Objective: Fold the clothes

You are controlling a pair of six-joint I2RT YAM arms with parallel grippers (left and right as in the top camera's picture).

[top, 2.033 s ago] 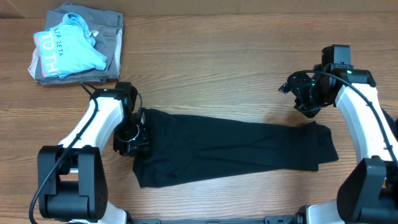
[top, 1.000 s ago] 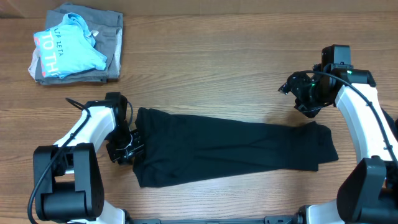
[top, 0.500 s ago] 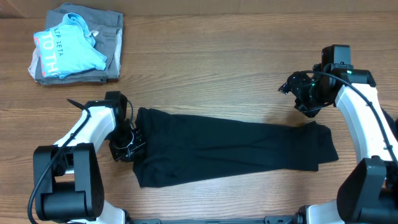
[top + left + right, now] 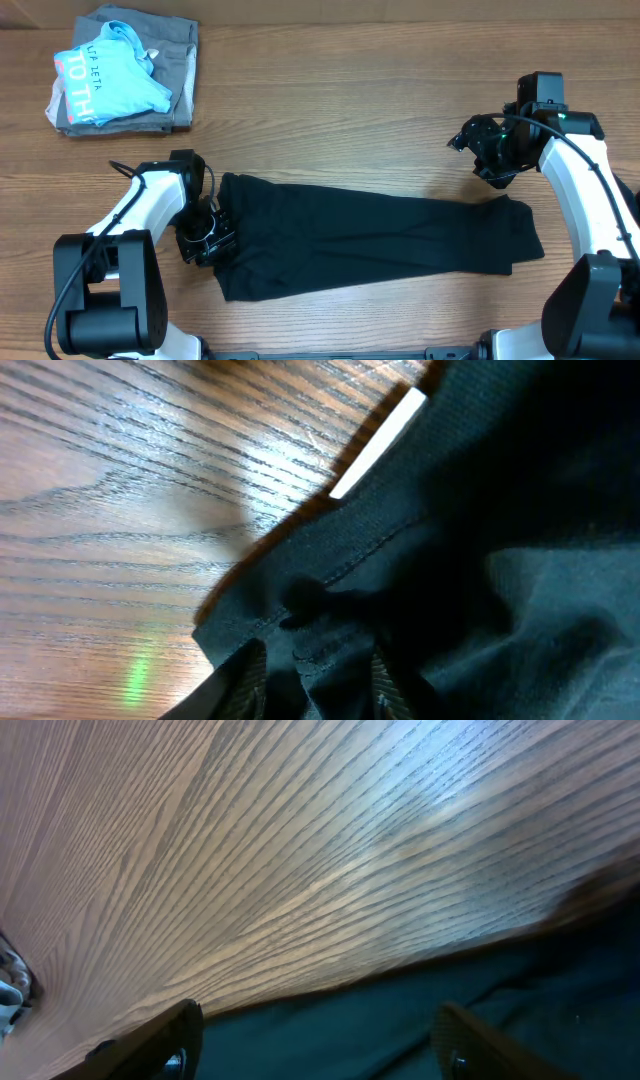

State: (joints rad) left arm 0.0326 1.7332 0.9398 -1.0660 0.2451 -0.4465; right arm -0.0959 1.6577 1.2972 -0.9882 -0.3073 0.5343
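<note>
Clothes (image 4: 370,240) at 6 o'clock on table (image 4: 350,120), a long strip: lengthwise folds look done, crosswise left. Left gripper (image 4: 205,238) at 9 o'clock hem, narrow, fabric between fingers; grip unclear. Right gripper (image 4: 488,155) wide, empty, near 3 o'clock end.

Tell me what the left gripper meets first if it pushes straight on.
The black shirt: its hemmed edge lies bunched between the fingertips of the left gripper, probably with the table beneath.

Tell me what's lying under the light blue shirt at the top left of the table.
A folded grey garment lies under the blue shirt, showing along its top and right side. Its middle is covered, so anything tucked there cannot be seen.
</note>
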